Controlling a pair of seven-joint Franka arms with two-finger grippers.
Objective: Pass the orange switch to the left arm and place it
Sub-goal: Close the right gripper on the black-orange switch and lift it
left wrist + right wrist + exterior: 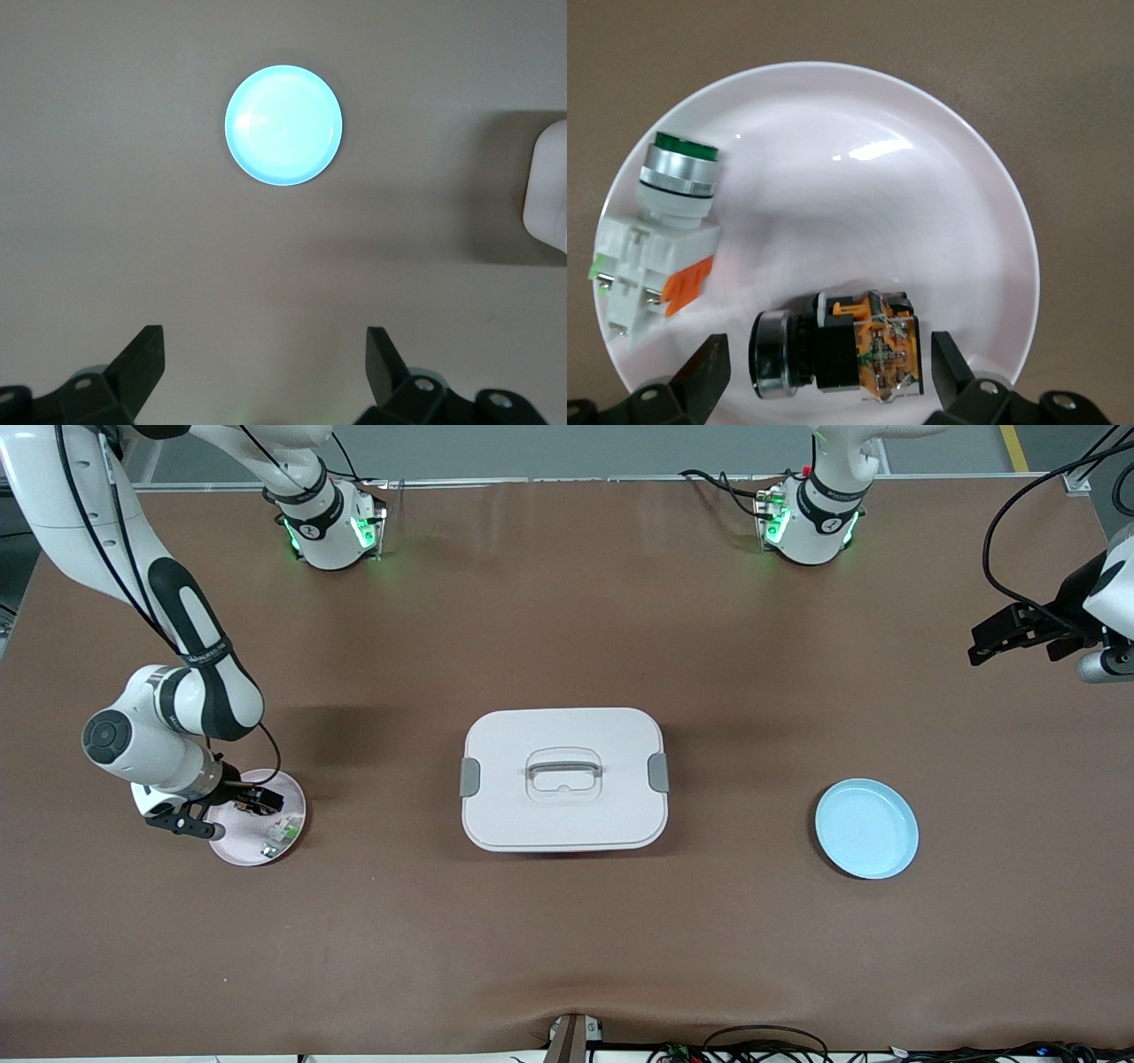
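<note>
The orange switch [842, 350] lies on its side on the pink plate [983, 168], black barrel and metal ring at one end, orange block at the other. My right gripper [830, 361] is low over that plate [292, 793], open, with one finger at each end of the switch and neither touching it. The white box [564, 779] with grey latches stands mid-table. My left gripper [983, 646] waits open and empty, up in the air over the left arm's end of the table; in its wrist view the gripper [266, 354] looks down on the table and a light blue plate.
A green-and-white push-button part [660, 235] lies on the same pink plate beside the switch. A light blue plate [866, 828] sits toward the left arm's end, and in the left wrist view this plate [283, 124] shows bare. A corner of the box [549, 186] shows there too.
</note>
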